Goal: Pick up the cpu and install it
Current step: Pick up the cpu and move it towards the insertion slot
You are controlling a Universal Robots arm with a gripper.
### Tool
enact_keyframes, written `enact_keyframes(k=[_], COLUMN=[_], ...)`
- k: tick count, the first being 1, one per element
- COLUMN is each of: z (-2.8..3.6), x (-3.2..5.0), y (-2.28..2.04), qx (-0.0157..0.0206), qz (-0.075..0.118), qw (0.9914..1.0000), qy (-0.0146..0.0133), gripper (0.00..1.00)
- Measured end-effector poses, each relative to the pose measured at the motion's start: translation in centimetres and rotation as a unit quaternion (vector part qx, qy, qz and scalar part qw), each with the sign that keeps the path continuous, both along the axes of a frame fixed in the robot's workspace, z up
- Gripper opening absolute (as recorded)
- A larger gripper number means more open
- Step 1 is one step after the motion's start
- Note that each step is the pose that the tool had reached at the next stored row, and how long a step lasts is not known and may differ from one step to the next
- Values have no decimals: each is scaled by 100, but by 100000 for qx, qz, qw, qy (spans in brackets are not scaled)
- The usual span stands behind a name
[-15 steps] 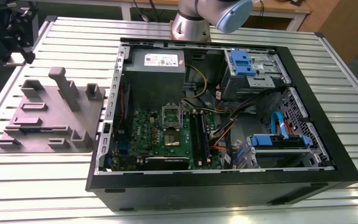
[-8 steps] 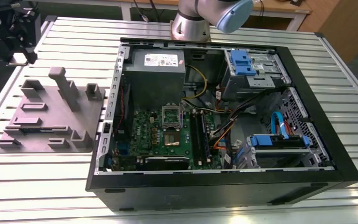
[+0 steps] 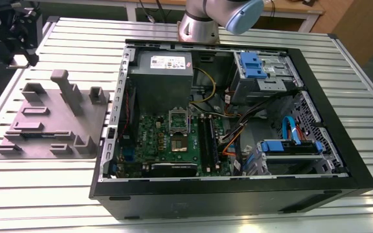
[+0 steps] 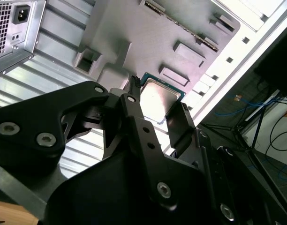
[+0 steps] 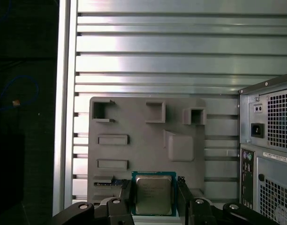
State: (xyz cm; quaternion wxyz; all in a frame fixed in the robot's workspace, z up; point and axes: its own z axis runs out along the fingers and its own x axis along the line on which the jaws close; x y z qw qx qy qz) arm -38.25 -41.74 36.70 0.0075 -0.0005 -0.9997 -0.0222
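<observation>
First wrist view: cpu (image 5: 154, 196) in tool (image 5: 154, 183)

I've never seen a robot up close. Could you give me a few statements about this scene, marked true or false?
1. The pincer grips the cpu. True.
2. The cpu sits in the motherboard. False: it is in the pincer, off the board.
3. The case lies open, its inside showing. True.
4. The grey fixture lies inside the case. False: it lies on the table beside the case, at the exterior view's left.
</observation>
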Motion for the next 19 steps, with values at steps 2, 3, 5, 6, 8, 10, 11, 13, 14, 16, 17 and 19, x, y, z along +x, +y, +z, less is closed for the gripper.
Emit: enact_keyframes(k=[2, 3, 5, 6, 8, 10, 11, 13, 14, 16, 17, 19], z=[4, 9, 22, 29, 42, 57, 64, 79, 87, 104, 113, 136], x=[0, 0, 1, 1, 0, 0, 0, 0, 0, 0, 0, 0], y=[0, 0, 0, 0, 0, 0, 0, 0, 0, 0, 0, 0], qx=[2, -6, -3, -1, 0, 0, 0, 0, 1, 0, -2, -1], qz=[-1, -1, -1, 0, -2, 0, -1, -1, 0, -1, 1, 1], qw=[100000, 100000, 100000, 100000, 100000, 100000, 100000, 100000, 100000, 100000, 100000, 100000], qy=[-3, 9, 4, -1, -1, -1, 0, 1, 0, -1, 1, 2], gripper=[47, 47, 47, 47, 47, 47, 47, 47, 47, 47, 47, 47])
